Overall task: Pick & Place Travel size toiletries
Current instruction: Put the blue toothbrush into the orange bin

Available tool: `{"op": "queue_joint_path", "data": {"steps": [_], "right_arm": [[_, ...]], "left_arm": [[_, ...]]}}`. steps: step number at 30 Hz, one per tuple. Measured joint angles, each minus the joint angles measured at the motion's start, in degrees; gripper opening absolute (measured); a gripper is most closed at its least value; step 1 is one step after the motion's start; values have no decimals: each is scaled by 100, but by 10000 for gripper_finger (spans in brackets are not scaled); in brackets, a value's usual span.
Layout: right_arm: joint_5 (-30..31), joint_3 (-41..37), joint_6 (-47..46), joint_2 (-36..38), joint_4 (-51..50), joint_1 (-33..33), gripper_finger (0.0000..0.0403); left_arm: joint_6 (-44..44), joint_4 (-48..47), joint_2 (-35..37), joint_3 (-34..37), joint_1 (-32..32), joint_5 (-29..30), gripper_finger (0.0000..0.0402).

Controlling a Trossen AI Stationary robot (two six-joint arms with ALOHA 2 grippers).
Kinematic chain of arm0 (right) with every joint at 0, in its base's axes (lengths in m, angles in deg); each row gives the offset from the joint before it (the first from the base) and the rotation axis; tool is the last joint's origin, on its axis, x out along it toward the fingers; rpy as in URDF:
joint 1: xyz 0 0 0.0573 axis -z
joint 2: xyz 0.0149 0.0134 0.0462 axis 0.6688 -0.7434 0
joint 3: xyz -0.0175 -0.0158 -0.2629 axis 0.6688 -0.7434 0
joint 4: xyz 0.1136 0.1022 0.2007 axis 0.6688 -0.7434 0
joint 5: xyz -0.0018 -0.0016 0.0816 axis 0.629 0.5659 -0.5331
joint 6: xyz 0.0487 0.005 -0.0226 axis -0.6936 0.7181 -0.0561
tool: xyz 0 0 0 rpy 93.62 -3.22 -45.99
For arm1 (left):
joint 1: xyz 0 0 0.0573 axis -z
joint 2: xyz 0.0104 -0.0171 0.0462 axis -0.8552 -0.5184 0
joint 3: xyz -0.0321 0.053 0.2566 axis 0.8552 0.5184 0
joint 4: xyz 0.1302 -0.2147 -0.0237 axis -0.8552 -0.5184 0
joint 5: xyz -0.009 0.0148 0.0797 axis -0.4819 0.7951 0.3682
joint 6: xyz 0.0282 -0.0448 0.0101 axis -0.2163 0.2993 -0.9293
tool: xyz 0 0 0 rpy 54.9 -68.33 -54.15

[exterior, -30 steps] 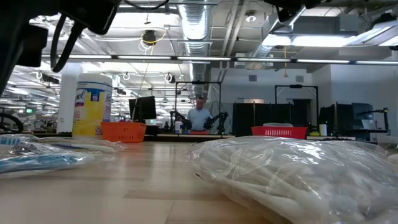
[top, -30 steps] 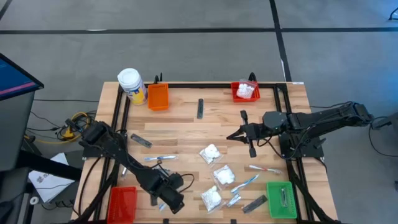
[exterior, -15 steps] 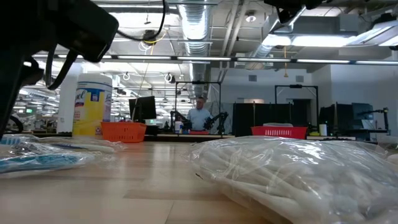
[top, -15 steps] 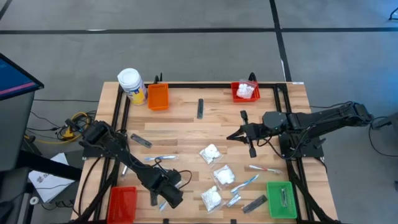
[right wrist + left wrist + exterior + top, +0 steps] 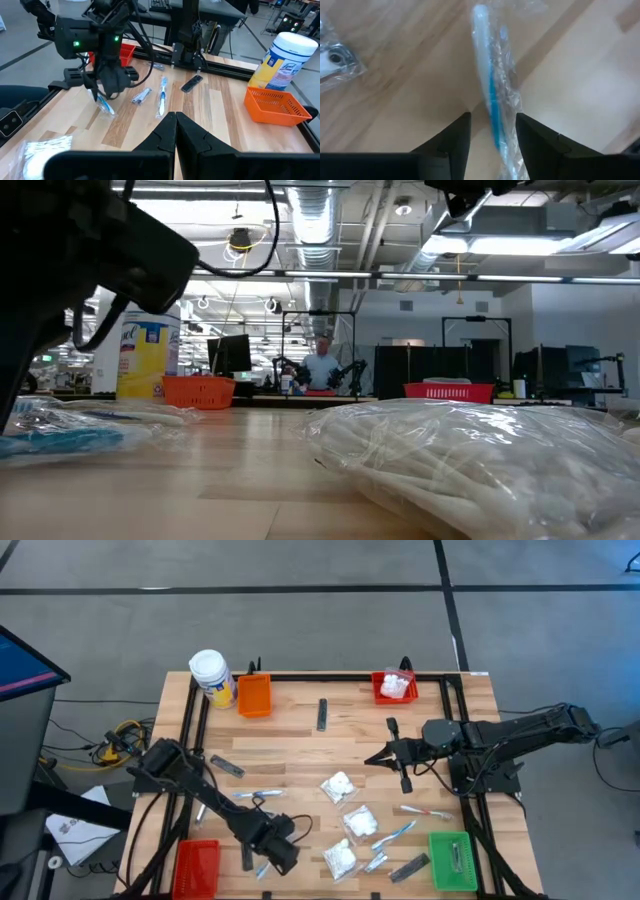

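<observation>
Two dark fingers of the left pincer stand parted now, where a second ago they were nearly shut; the wrapped toothbrush lies between and just ahead of them on the wood, its blue stripe running toward the gap. Seen from above, the left pincer has hardly shifted across the desk; it has come down toward the wood. My reading is that the jaws have let go or are resetting for a fresh grip, so this toothbrush is not yet carried to any bin. In the right wrist view it appears to hang or rest right under the left pincer, touching or almost so; I cannot tell which. Other packets and sachets lie farther along the near edge. Well apart, the right pincer waits mid-desk, closed on nothing.
</observation>
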Motion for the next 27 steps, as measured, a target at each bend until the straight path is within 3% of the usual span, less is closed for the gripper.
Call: {"op": "queue_joint_path", "data": {"steps": [6, 13, 17, 22, 27], "right_arm": [[0, 0, 2, 0, -12, 2, 1], [0, 0, 0, 0, -11, 0, 1], [0, 0, 2, 0, -14, 0, 1], [0, 0, 13, 0, -16, 0, 1], [0, 0, 11, 0, -38, 0, 1]], "left_arm": [[2, -119, -104, -17, -30, -95, 134], [-132, -312, -57, 8, -60, -75, 19], [-232, -269, 159, 14, -50, 51, 15], [-492, -371, 1025, -33, -12, 911, 8], [-1045, -927, 2017, -17, -39, 2490, 8]]}}
